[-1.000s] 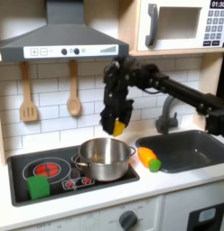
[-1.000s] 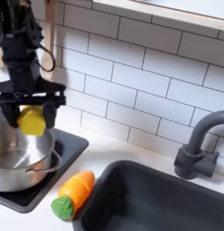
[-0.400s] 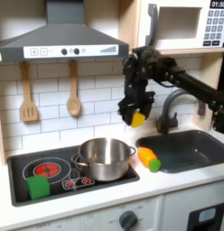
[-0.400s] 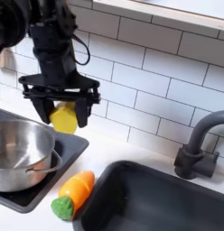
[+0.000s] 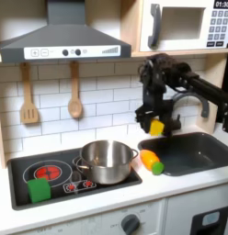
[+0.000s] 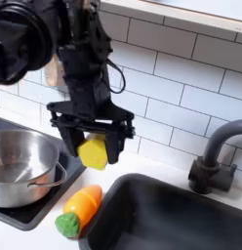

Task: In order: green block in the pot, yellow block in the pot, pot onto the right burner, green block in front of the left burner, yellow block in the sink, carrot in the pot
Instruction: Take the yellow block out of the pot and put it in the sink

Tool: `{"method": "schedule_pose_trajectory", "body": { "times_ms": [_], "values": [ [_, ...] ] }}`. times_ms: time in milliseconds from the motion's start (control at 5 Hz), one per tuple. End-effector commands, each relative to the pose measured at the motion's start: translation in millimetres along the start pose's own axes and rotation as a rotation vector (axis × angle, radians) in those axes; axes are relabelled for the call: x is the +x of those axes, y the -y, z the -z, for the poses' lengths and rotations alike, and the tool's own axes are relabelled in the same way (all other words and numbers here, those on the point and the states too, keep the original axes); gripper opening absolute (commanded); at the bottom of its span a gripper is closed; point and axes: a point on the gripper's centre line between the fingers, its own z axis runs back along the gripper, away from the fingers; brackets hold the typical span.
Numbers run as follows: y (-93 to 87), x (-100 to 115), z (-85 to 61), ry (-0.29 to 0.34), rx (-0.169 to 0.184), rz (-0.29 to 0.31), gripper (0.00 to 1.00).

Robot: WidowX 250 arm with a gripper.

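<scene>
one bright yellow block (image 6: 93, 152), gripper-held (image 6: 92, 148)

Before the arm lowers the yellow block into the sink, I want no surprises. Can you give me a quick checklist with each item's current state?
1. Tool grips the yellow block: ok, held between the fingers in both exterior views.
2. Block above the sink: not ok, it hangs over the counter above the carrot in the second exterior view.
3. Sink basin free of objects: ok as far as visible.
4. Faucet clear of the tool: ok, apart toward the second exterior view's right.
5. Green block in front of the left burner: ok.
6. Pot empty: ok as far as visible.
</scene>
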Motion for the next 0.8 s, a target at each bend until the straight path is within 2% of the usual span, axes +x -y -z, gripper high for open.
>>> {"method": "schedule_pose_trajectory", "body": {
  "times_ms": [0, 400, 600],
  "values": [
    [30.5, -13, 16.8, -0.036, -0.018, 0.096, 0.0],
    [58.2, -20, 33.9, -0.072, -0.034, 0.173, 0.0],
    [69.8, -20, 41.8, -0.087, -0.022, 0.209, 0.0]
  ]
}}
